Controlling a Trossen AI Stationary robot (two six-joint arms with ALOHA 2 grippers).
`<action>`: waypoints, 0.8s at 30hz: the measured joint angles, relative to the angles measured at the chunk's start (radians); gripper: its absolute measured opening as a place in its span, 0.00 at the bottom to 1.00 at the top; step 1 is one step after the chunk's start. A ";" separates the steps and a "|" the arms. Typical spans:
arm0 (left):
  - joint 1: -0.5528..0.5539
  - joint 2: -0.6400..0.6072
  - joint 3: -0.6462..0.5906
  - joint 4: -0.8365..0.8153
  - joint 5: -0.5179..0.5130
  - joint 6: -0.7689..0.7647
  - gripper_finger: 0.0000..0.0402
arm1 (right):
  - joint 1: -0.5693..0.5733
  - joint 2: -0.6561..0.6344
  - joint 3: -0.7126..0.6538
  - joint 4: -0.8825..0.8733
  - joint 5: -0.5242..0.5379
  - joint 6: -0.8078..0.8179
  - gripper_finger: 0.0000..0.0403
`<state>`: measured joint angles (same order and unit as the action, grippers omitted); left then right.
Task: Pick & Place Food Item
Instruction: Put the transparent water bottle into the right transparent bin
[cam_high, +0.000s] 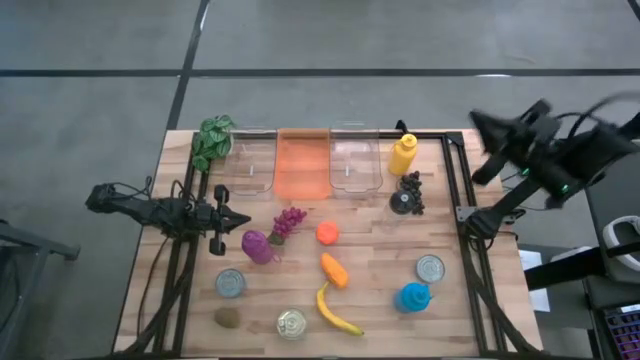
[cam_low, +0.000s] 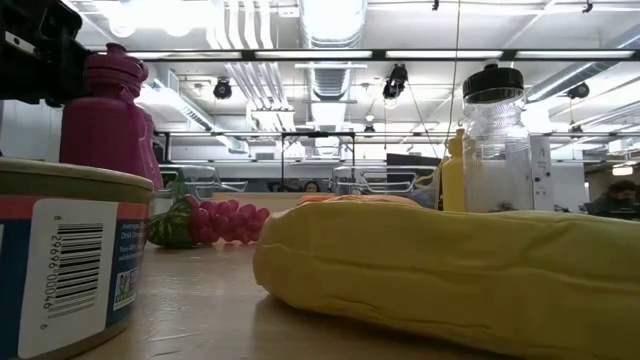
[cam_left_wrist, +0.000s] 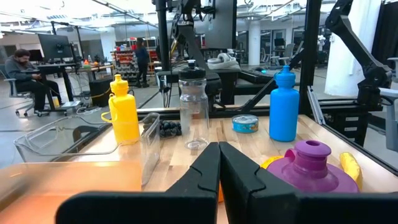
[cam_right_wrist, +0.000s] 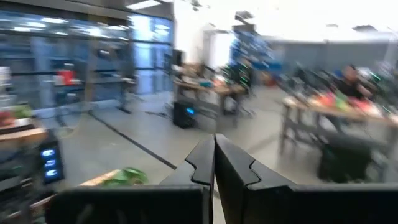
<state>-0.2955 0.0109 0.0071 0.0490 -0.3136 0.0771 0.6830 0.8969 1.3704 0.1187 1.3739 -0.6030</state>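
Left gripper (cam_high: 243, 221) hovers over the table's left side, fingers pressed together and gripping nothing, tips pointing at the purple bottle (cam_high: 257, 246) just beyond. Right gripper (cam_high: 478, 121) hangs off the table's far right corner, also closed and empty. Food lies mid-table: grapes (cam_high: 289, 222), orange (cam_high: 327, 233), carrot (cam_high: 334, 270), banana (cam_high: 334, 311). The orange bin (cam_high: 302, 164) sits at the far edge between two clear ones.

back edge: blocked by plant (cam_high: 211, 140), three bins (cam_high: 302, 162) and yellow bottle (cam_high: 403, 154)
centre: grapes (cam_high: 287, 225), purple bottle (cam_high: 257, 246), carrot (cam_high: 334, 269) sit close together
open board: between carrot and right can (cam_high: 431, 268)
front row: cans, banana (cam_high: 334, 311), blue bottle (cam_high: 412, 297), gaps between
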 joint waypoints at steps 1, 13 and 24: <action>0.000 0.000 0.000 0.000 0.000 0.000 0.03 | 0.000 0.001 -0.016 -0.029 -0.046 0.032 0.02; 0.000 0.000 0.000 0.000 0.000 0.000 0.03 | -0.133 0.013 0.062 -0.756 -0.499 0.656 0.02; 0.000 0.000 0.000 0.000 0.000 0.000 0.03 | -0.399 0.171 0.274 -1.216 -0.973 0.864 0.02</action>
<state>-0.2955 0.0109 0.0069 0.0488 -0.3136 0.0771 0.2844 1.0684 1.6440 -1.0976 0.4012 0.2607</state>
